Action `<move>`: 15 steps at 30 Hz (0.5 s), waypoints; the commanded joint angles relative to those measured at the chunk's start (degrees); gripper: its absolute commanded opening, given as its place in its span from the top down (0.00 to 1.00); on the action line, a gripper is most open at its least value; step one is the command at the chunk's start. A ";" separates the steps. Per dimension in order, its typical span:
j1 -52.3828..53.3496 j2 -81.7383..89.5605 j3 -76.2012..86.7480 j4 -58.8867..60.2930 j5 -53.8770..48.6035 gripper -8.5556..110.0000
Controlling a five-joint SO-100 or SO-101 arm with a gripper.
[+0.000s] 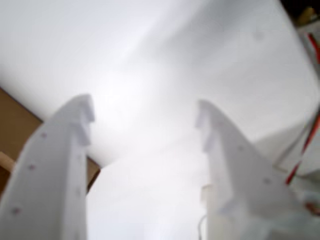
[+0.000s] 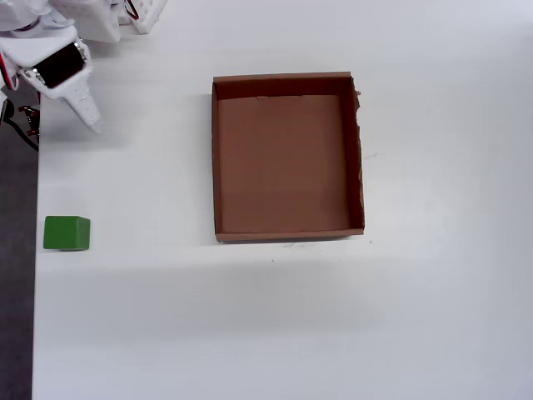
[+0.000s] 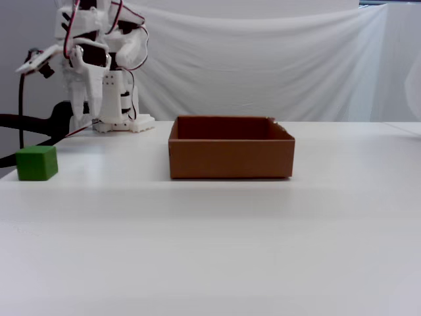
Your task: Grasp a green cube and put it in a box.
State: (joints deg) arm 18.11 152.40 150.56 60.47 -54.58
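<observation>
Handling should be easy, by my judgement: the small, matte, solid bright-green cube [image 2: 67,232] looks rigid and light, with flat parallel faces that ought to give the fingers good purchase and little chance of slipping (no gloss shows on it). Best hold would be across two opposite side faces, near mid-height, squarely so it does not twist out.

In the overhead view the cube sits on the white table [image 2: 266,333] at its left edge, just beside the dark strip, well apart from the shallow rectangular brown cardboard box [image 2: 288,156], which stands empty near the middle. The white two-finger gripper [image 2: 83,104] hangs at the far left corner, apart from the cube and holding nothing.

The wrist view alone shows the jaws: the two white fingers [image 1: 55,170] stand widely parted with bare blurred table between them, and a sliver of brown at the left edge, likely the box. Neither cube nor box interior appears there. The overhead view gives layout and the ragged right wall of the box. The fixed view adds height: the cube [image 3: 37,162] resting flat at left, the box walls [image 3: 231,157] low but taller than the cube, and the gripper low over the table.
</observation>
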 commanded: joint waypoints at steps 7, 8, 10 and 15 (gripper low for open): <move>2.20 -17.40 -11.25 -12.92 -18.63 0.71; 2.64 -19.34 -12.22 -14.68 -20.83 0.71; 3.43 -23.47 -14.06 -17.40 -25.75 0.71; 3.52 -32.87 -18.11 -26.37 -27.42 0.71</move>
State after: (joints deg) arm 21.27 121.82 136.49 37.88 -80.24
